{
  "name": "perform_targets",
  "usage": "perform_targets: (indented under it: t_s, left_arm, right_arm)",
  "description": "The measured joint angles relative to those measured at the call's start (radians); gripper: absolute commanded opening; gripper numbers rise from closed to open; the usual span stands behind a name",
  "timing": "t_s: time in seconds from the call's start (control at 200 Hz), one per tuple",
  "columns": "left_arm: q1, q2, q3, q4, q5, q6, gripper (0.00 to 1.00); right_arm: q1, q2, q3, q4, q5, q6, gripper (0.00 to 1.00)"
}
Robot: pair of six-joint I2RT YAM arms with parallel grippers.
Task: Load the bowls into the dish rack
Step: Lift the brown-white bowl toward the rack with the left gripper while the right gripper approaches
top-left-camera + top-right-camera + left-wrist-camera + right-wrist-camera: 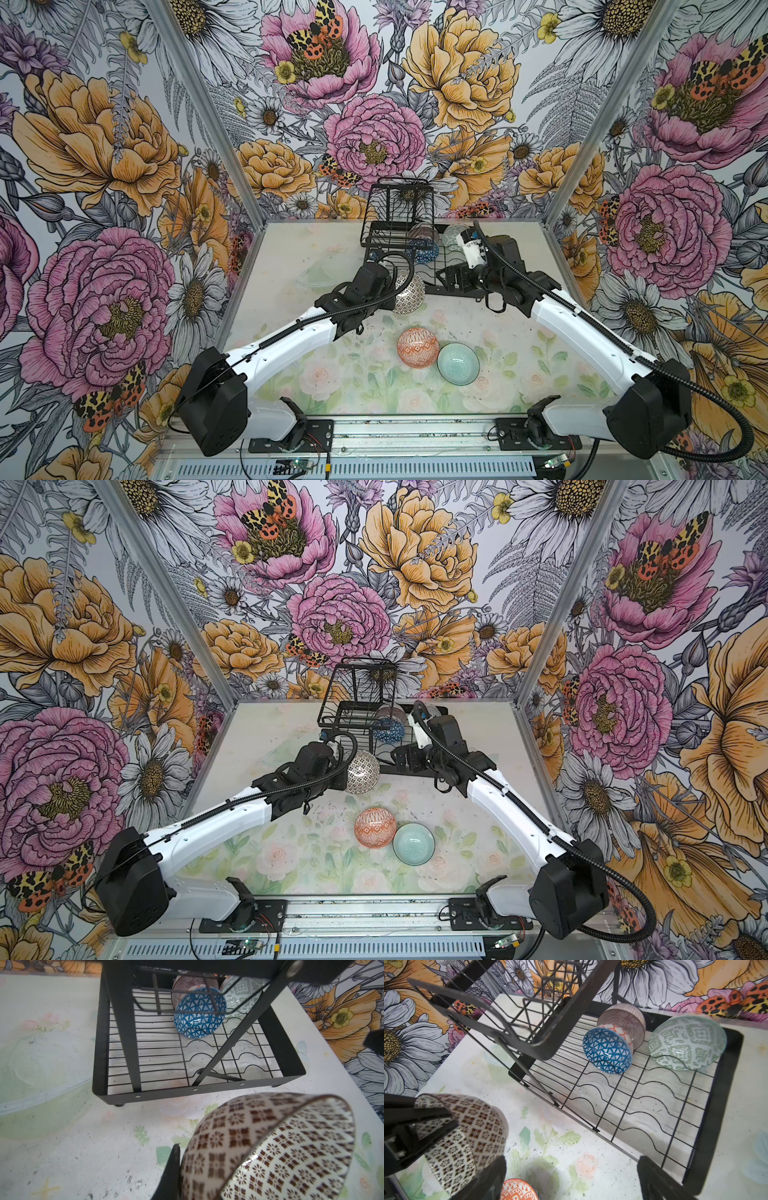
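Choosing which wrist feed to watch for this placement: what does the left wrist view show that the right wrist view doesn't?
Left wrist only: the front wall of the dish rack, face-on, feet included. Right wrist only: the orange-diamond bowl on the table and the open right hand. Both: the dotted bowl in the left hand, held short of the rack, plus the blue-triangled bowl, pink-lined bowl and grey-green bowl inside the rack.
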Motion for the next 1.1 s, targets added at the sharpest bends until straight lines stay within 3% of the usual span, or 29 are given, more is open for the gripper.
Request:
perform_targets:
  t_s: [0.425, 0.646, 0.821, 1.101]
  left_arm:
    - [-0.012, 0.098, 0.064, 0.055, 0.013, 0.004, 0.0]
    - [-0.04, 0.105, 0.078, 0.08, 0.016, 0.006, 0.0]
    - [-0.053, 0.105, 0.08, 0.086, 0.019, 0.006, 0.0]
    - [-0.06, 0.105, 0.082, 0.105, 0.031, 0.003, 0.0]
  right_arm:
    - [0.054, 0.001, -0.016, 0.039, -0.069, 0.072, 0.99]
    - [0.081, 0.061, -0.018, 0.084, -0.069, 0.103, 0.92]
    - [0.099, 0.104, -0.018, 0.11, -0.064, 0.131, 0.76]
    - [0.105, 0.129, -0.018, 0.119, -0.056, 0.152, 0.4]
